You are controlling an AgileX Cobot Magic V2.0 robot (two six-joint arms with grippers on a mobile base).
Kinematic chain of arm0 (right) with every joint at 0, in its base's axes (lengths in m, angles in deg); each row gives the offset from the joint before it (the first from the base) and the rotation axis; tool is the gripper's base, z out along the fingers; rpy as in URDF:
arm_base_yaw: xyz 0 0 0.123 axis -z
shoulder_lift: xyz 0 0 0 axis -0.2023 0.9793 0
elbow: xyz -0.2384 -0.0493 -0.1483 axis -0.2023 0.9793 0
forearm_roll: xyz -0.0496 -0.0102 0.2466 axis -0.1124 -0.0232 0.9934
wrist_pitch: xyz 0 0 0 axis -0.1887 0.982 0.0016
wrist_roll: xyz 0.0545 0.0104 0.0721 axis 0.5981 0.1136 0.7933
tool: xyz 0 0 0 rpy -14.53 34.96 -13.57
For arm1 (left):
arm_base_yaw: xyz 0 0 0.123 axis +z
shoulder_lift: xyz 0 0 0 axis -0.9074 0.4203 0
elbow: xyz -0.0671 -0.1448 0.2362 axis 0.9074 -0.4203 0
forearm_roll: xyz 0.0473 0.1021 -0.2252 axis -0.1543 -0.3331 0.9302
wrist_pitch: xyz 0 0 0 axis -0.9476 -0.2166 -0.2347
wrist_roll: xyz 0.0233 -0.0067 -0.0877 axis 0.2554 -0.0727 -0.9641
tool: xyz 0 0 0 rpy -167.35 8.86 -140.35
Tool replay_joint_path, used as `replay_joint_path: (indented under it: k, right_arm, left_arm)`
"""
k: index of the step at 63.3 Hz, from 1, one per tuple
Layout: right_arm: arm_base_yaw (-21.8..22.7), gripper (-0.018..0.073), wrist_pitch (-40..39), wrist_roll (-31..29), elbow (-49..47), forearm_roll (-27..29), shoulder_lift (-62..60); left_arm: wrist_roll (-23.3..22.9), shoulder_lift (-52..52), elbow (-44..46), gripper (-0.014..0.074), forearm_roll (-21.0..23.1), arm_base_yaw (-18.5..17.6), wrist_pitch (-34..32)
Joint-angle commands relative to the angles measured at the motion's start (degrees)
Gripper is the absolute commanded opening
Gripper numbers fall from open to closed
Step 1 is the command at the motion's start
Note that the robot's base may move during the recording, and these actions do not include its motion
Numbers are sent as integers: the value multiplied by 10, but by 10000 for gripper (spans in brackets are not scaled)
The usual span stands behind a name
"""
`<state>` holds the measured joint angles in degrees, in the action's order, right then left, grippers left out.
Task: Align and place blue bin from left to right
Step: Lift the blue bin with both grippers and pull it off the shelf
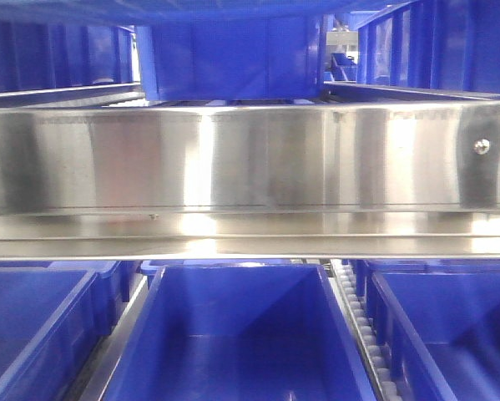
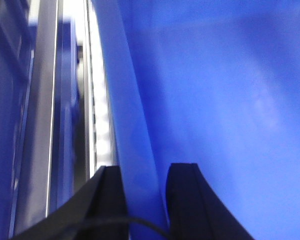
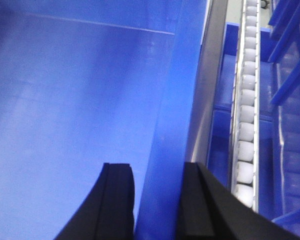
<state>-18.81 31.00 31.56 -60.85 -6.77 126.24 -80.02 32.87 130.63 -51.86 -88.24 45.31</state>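
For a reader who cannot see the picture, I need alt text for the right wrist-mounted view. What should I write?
The right gripper pinches the side wall of a blue bin, one black finger inside and one outside. The bin's bare interior fills the left, and a metal rail and a track of white rollers run along the right.

Warehouse racking — steel beam (image 1: 250, 159), roller track (image 3: 245, 125), blue bins (image 1: 241, 334).
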Motion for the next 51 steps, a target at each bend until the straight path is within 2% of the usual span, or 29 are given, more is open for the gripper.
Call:
replay_joint_path:
  k: [1,51]
  right_arm:
    - [0,-70,-51,-24,-7,-23,-15]
    - [0,-70,-51,-24,-7,-23,-14]
  left_arm:
    - [11,-14,6,-12,-12,-3,-54]
    - [11,-14,6,-12,-17,-3,-95]
